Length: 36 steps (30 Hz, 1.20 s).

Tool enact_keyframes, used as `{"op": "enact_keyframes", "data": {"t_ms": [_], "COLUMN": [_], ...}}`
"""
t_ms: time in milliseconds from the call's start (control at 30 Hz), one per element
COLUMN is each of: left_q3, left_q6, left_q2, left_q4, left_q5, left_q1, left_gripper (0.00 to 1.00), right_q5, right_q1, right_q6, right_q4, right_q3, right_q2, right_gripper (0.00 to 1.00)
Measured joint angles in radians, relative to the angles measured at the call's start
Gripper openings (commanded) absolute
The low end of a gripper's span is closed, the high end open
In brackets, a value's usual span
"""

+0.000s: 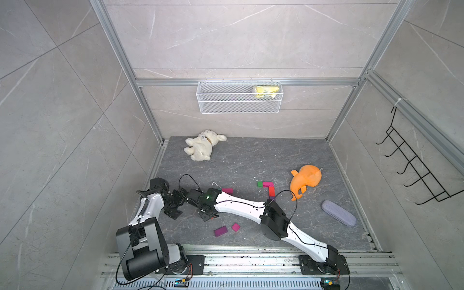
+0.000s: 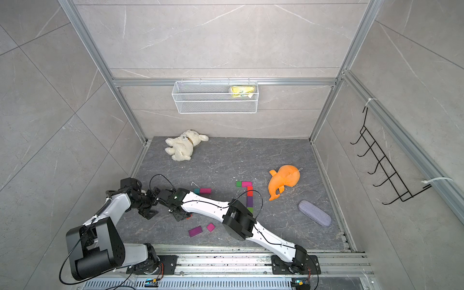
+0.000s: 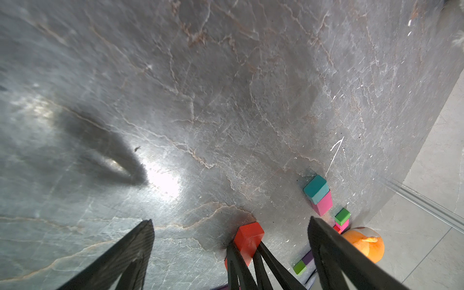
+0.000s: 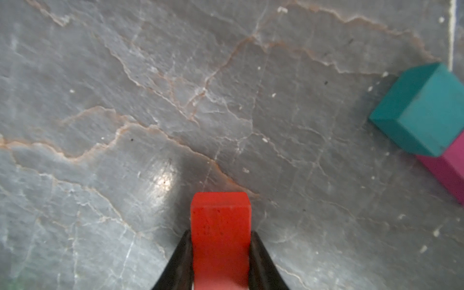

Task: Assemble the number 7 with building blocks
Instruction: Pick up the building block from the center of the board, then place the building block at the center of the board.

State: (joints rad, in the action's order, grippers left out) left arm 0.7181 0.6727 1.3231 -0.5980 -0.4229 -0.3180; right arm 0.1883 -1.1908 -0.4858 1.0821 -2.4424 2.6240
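**Right claw (image 4: 220,233) clamped on a red block (image 4: 220,218), low over the front left of the bench (image 1: 251,160).**

The claw's two fingers press the block's long sides, and its free end sticks out ahead of them; whether it touches the stone I cannot tell. Near it a teal block (image 4: 421,110) and a magenta block (image 4: 449,170) lie touching end to end. To the right lies a number 7 (image 2: 249,192): green and magenta across the top, then red, purple and green running toward the front. A purple block (image 1: 220,231) and a pink block (image 1: 235,227) lie loose near the front edge. The left claw (image 3: 229,221) stands wide open beside the right one, holding nothing. A white plush dog (image 1: 202,145) lies at the back left, and an orange plush toy (image 1: 306,180) and a grey case (image 1: 338,213) on the right.
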Motion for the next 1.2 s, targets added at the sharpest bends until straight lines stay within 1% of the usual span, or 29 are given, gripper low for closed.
{"op": "enact_keyframes", "data": {"t_ms": [200,333,433,500,567,667,767,867,967,1067,1200], "left_q3": [0.0,0.0,0.0,0.0,0.007,0.034,0.061,0.08,0.095,0.125,0.156], "left_q6": [-0.001,-0.019,-0.037,-0.049,-0.061,-0.071,-0.072,-0.072,-0.072,-0.073,-0.075], "left_q2": [-0.021,-0.038,-0.042,-0.042,-0.034,-0.001,0.04,0.08,0.108,0.148,0.187], "left_q4": [0.0,0.0,0.002,0.002,0.001,0.002,0.014,0.03,0.032,0.036,0.048], "left_q5": [-0.009,-0.047,-0.077,-0.086,-0.087,-0.082,-0.078,-0.076,-0.076,-0.077,-0.077], "left_q1": [-0.003,-0.003,0.002,0.015,0.042,0.101,0.157,0.193,0.206,0.208,0.214], "left_gripper": [0.99,1.0,1.0,1.0,1.0,1.0,1.0,0.99,0.96,0.92,0.89], "right_q5": [0.027,0.04,0.043,0.037,0.027,0.009,-0.005,-0.024,-0.04,-0.055,-0.072], "right_q1": [0.006,0.033,0.072,0.106,0.146,0.187,0.195,0.185,0.177,0.177,0.177], "right_q6": [-0.049,-0.092,-0.132,-0.167,-0.208,-0.258,-0.289,-0.31,-0.327,-0.343,-0.368], "right_q4": [0.023,0.014,-0.023,-0.086,-0.157,-0.218,-0.239,-0.261,-0.28,-0.286,-0.287], "right_q3": [0.002,0.07,0.195,0.332,0.493,0.654,0.712,0.721,0.706,0.673,0.637], "right_q2": [-0.046,-0.166,-0.288,-0.378,-0.466,-0.53,-0.529,-0.526,-0.509,-0.467,-0.401], "right_gripper": [0.18,0.19,0.19,0.2,0.2,0.2,0.2,0.2,0.21,0.23,0.24]}}
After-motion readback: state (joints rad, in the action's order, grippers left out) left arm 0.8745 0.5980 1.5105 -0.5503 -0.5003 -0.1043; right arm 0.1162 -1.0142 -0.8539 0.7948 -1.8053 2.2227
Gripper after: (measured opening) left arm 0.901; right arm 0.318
